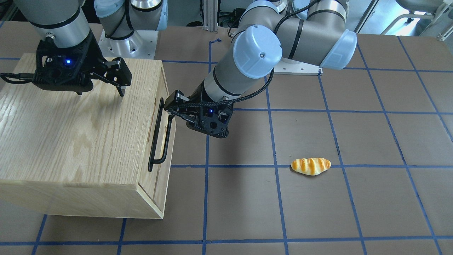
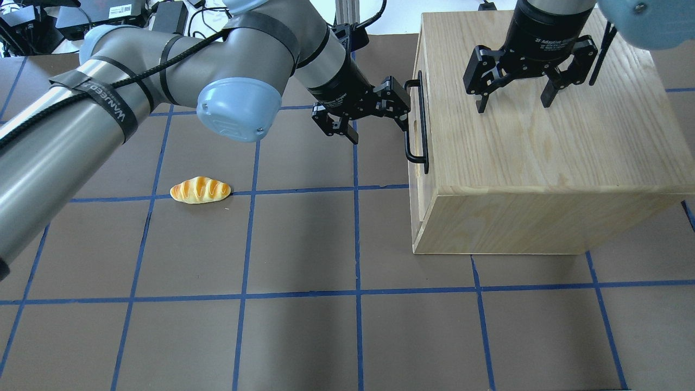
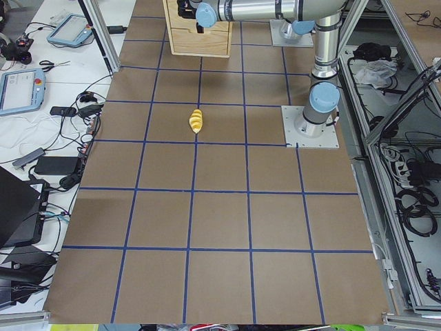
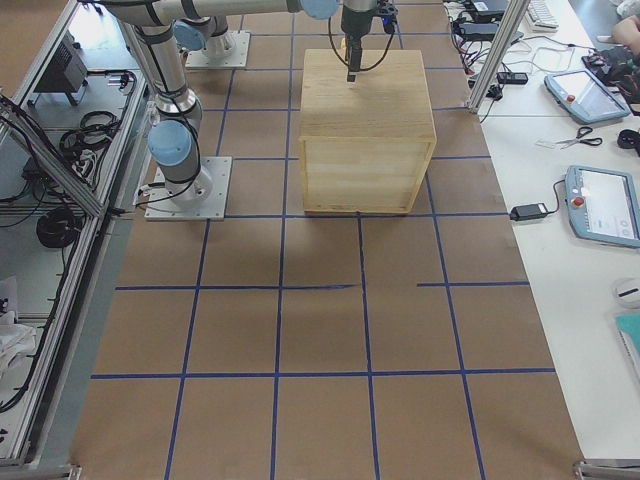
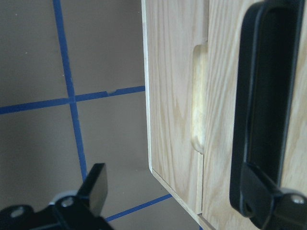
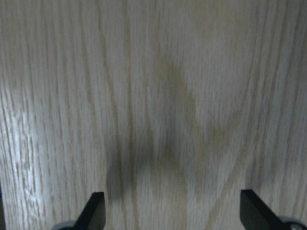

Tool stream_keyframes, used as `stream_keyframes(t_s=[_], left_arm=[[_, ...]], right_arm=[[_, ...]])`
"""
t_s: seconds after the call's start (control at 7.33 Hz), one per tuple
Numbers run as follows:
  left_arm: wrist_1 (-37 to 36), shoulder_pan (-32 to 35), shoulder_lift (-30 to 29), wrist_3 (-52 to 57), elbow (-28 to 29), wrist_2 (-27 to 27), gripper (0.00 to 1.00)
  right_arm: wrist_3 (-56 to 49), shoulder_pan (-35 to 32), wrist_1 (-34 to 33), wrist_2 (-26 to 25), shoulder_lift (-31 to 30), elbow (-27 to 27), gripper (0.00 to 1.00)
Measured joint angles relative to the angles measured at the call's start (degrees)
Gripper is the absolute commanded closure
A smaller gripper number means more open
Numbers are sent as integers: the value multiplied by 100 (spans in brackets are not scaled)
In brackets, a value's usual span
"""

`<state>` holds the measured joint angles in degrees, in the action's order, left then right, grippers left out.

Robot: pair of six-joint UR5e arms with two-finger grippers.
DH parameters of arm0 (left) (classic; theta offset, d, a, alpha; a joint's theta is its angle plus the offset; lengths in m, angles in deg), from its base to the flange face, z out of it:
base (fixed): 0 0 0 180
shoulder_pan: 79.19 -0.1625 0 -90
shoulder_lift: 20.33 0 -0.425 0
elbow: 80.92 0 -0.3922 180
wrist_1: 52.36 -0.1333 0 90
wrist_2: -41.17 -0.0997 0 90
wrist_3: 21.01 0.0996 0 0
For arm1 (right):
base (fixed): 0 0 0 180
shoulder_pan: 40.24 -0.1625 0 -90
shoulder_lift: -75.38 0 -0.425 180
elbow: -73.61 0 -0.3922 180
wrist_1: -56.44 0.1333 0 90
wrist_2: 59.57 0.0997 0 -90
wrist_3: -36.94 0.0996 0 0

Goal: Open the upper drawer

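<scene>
though closed, contents unseen: upper drawer (image 5: 219, 72), left jaws wide at its handle (image 1: 155, 138), right jaws wide above cabinet (image 1: 70, 124)

This is a robotics lab. The work table (image 3: 220, 221) is covered in brown paper marked into squares with blue tape, and an arm's metal base plate (image 3: 328, 138) is bolted onto it. An aluminium frame post (image 4: 495, 50) rises at the table's edge. On a white bench beside the table lie teach pendants (image 4: 604, 206), scissors (image 4: 577, 141) and a power brick (image 4: 530, 211). Cable bundles (image 3: 413, 198) crowd the table's other side.
</scene>
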<state>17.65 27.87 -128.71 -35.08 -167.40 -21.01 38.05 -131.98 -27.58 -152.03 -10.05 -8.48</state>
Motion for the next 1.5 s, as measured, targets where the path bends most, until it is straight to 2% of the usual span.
stream_keyframes(t_s=[1.5], left_arm=[[-658, 130, -365, -65, -8, -2, 2]], right_arm=[[-3, 0, 0, 0, 0, -3, 0]])
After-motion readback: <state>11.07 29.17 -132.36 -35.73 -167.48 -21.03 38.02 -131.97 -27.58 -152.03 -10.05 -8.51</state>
